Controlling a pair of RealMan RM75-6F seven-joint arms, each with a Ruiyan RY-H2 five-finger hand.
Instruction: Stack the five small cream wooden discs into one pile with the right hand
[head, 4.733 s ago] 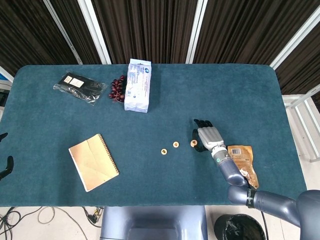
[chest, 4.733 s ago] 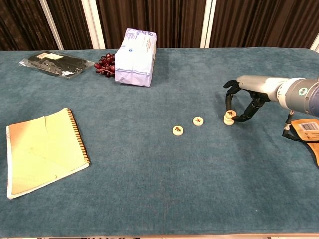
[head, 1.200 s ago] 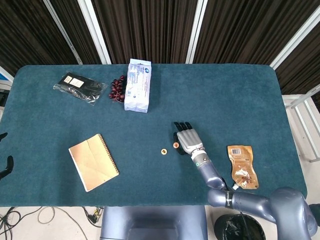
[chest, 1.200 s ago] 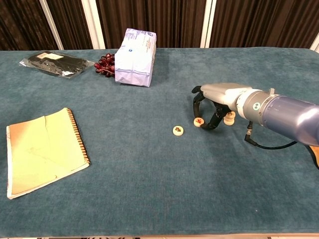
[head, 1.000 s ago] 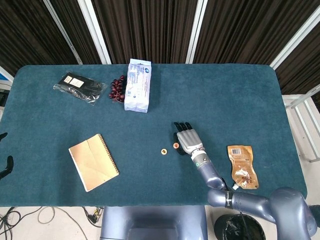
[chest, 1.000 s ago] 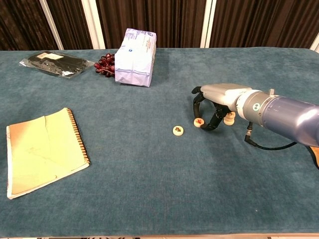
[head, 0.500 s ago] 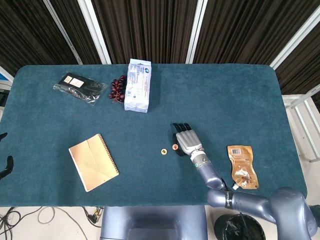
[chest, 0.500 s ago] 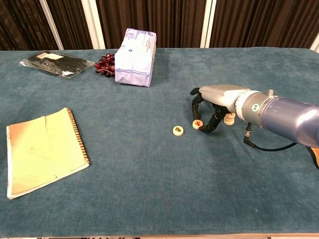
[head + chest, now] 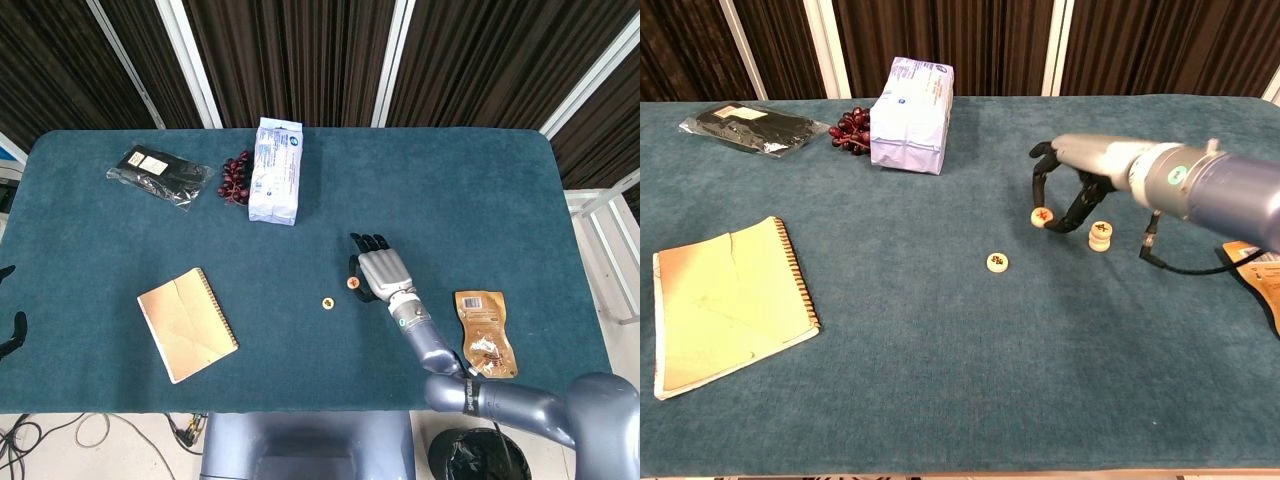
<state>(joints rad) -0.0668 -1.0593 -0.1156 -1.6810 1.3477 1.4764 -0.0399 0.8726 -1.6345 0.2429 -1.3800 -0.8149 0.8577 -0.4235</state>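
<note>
A teal-covered table (image 9: pixel 940 380) carries the work, with a cream notebook (image 9: pixel 725 300) near its front left, a white packet (image 9: pixel 912 115) and a cluster of dark grapes (image 9: pixel 848 128) toward the back, and a black pouch (image 9: pixel 750 128) at the far left. The right arm reaches in from the right side of the chest view, roughly level above the cloth, and its right hand (image 9: pixel 1068 195) arches palm-down, dark fingertips (image 9: pixel 1077 222) curling toward the table. Between the thumb and a finger it pinches one small wooden disc (image 9: pixel 1042 216) by the rim, lifted clear of the cloth. Just beside the hand, to its right, sits the short pile (image 9: pixel 1100 236) of discs, apparently the target; how many it holds is too small to tell. A last loose disc (image 9: pixel 998 262) lies flat, apart from the hand, toward the table's middle. The discs look light, rigid and smooth-edged, likely to slip or tilt in a loose pinch, so opposite points on the rim appear the best hold. The left hand's dark fingertips are seen at the left edge of the head view.
</note>
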